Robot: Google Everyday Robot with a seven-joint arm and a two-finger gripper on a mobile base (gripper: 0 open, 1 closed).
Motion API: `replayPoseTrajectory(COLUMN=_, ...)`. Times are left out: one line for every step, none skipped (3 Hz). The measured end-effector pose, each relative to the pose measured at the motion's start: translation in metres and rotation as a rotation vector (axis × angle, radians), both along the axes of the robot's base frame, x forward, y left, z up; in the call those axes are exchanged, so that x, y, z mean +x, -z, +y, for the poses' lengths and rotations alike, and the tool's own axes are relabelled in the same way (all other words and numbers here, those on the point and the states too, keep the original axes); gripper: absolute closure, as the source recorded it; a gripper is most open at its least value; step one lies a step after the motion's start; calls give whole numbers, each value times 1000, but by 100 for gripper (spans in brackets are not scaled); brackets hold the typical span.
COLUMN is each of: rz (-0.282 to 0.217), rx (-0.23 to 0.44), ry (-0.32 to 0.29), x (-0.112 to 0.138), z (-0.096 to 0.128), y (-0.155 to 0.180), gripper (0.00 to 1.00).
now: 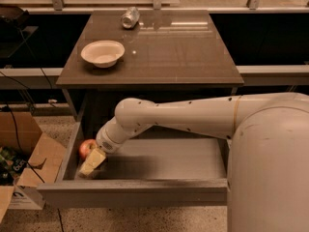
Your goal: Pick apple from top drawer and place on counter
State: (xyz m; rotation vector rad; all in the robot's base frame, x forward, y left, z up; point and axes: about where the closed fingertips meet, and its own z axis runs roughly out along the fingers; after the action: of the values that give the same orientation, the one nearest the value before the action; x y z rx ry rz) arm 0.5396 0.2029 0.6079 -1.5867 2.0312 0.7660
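The top drawer (159, 161) is pulled out under the counter (164, 47). The apple (86, 148), small and red, lies in the drawer's far left part near the left wall. My gripper (91, 163) reaches down into the drawer on the white arm (193, 117). Its yellowish tip sits just in front of and slightly right of the apple, close against it, low near the drawer floor. Whether it touches the apple I cannot tell.
A white bowl (102, 53) stands on the counter's left side and a crushed silver can (129, 17) lies at its back. An open cardboard box (26, 153) stands on the floor left of the drawer. My white body (270, 178) fills the right foreground.
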Motion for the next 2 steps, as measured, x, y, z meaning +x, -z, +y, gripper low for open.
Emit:
replayPoseTrajectory(rz=5, rx=13, ry=-10, x=0, z=9, y=3, gripper=0)
replayPoseTrajectory(rz=6, rx=15, ry=-11, x=0, z=10, y=3, gripper=18)
